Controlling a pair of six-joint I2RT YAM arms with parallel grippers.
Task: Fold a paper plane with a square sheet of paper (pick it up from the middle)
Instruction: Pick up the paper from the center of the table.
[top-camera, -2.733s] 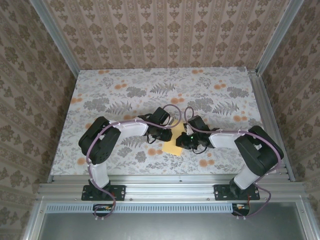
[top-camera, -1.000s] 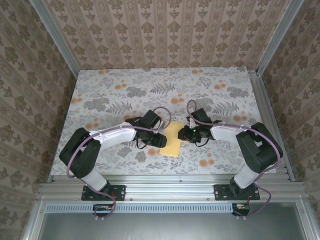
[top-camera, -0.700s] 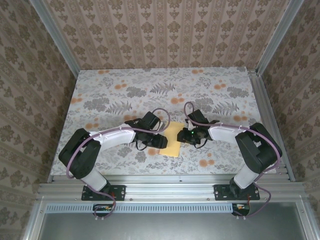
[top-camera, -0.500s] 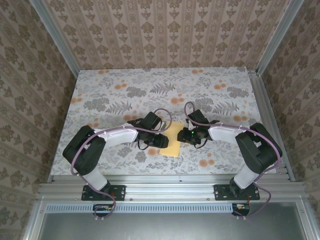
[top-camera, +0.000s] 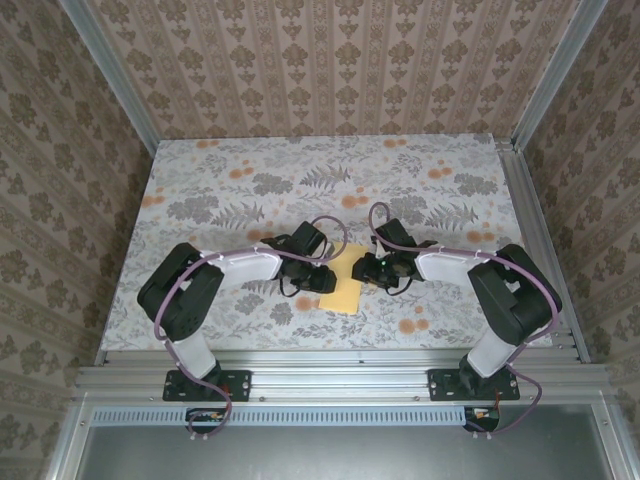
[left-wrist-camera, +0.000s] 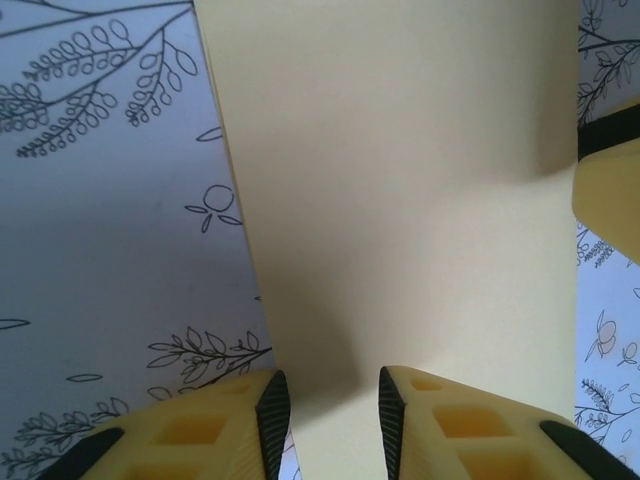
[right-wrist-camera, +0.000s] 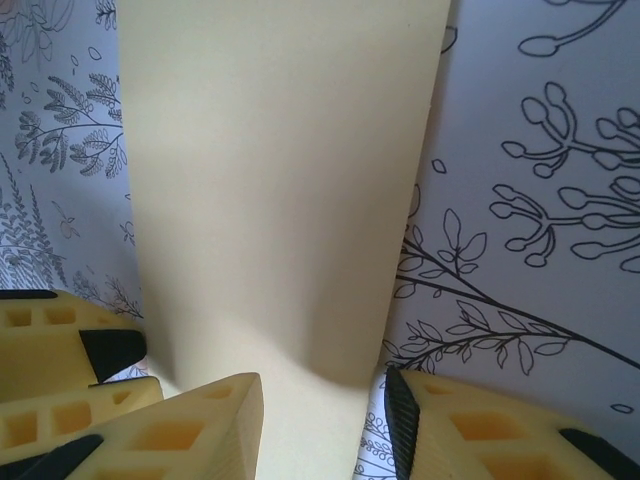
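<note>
The square sheet of paper (top-camera: 346, 285), plain mustard yellow, lies on the flower-print table (top-camera: 250, 190) between the two grippers. My left gripper (top-camera: 326, 281) comes at its left side. In the left wrist view its jaws (left-wrist-camera: 332, 385) stand a little apart over the sheet (left-wrist-camera: 400, 180), whose near edge runs between them. My right gripper (top-camera: 366, 270) comes at the right side, open, with the sheet (right-wrist-camera: 270, 180) under and between its fingertips (right-wrist-camera: 322, 385). Soft shading suggests the sheet bows slightly. A paper plane is out of view.
Patterned walls with metal frame posts (top-camera: 540, 70) close in the table on three sides. The rail (top-camera: 330, 380) with both arm bases runs along the near edge. The right gripper's yellow finger (left-wrist-camera: 610, 190) shows past the sheet's far edge in the left wrist view.
The left jaws have widened and the left arm's elbow has swung inward. The right jaws have widened a little. The sheet stays in place between them.
</note>
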